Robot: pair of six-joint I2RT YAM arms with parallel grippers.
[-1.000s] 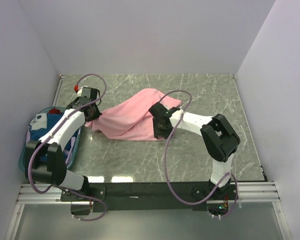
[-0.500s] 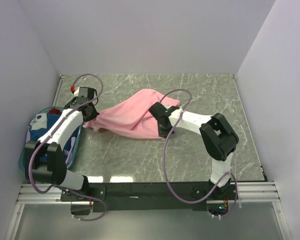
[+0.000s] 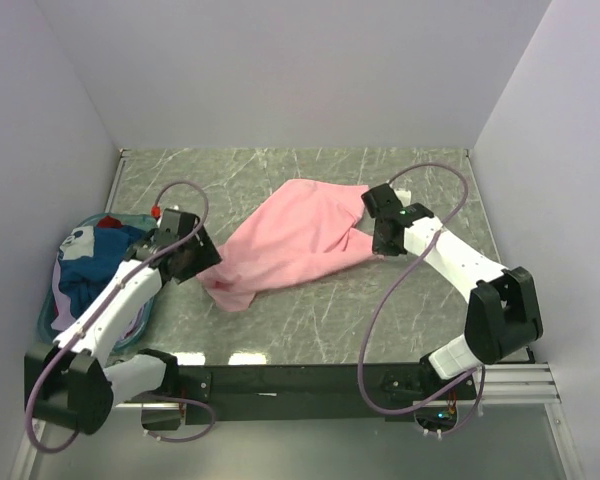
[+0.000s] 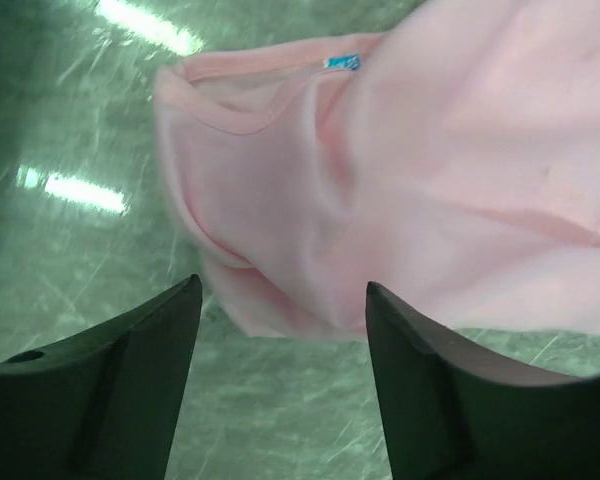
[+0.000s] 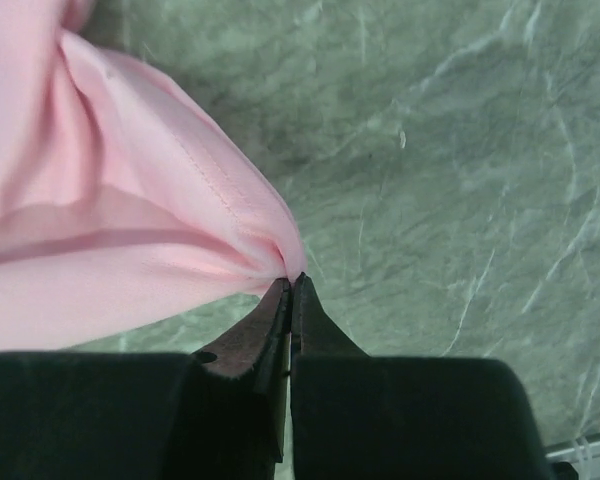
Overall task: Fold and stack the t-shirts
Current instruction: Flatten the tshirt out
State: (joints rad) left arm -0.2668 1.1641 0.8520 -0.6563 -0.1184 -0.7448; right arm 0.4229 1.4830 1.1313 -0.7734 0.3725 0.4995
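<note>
Now, the pink t-shirt (image 3: 295, 240) lies out on the worktop (image 3: 310, 170), drawn into a long diagonal from far right down to near left. The right jaws are clamped tight on a pinch of its edge. The wrist view shows cloth gathered right at the closed tips, with folds fanning away from that point. That grip looks like an anchor, there to keep one end pinned and taut while the shirt gets spread flat for folding.

Over on the other side, the left jaws stand wide apart with nothing between them. They hover just above the collar (image 4: 250, 120) end, where the little blue tag (image 4: 343, 62) shows. That end sits loose and slightly crumpled on the stone, so my read is that it lies free and a fresh hold is wanted somewhere better.

As for pose, the right arm (image 3: 455, 265) reaches forward and inward from its base, wrist tipped down low to the worktop at the shirt's far right corner. The left arm (image 3: 115, 305) stretches forward, angling in past the teal basket (image 3: 46, 318), its wrist pitched down at the near left end.

The other shirts (image 3: 85, 265), blue, white and a bit of red, sit bunched in that basket at the left edge, well apart from the pink one. Nothing is folded or stacked yet, so by my judgement this is early days.
</note>
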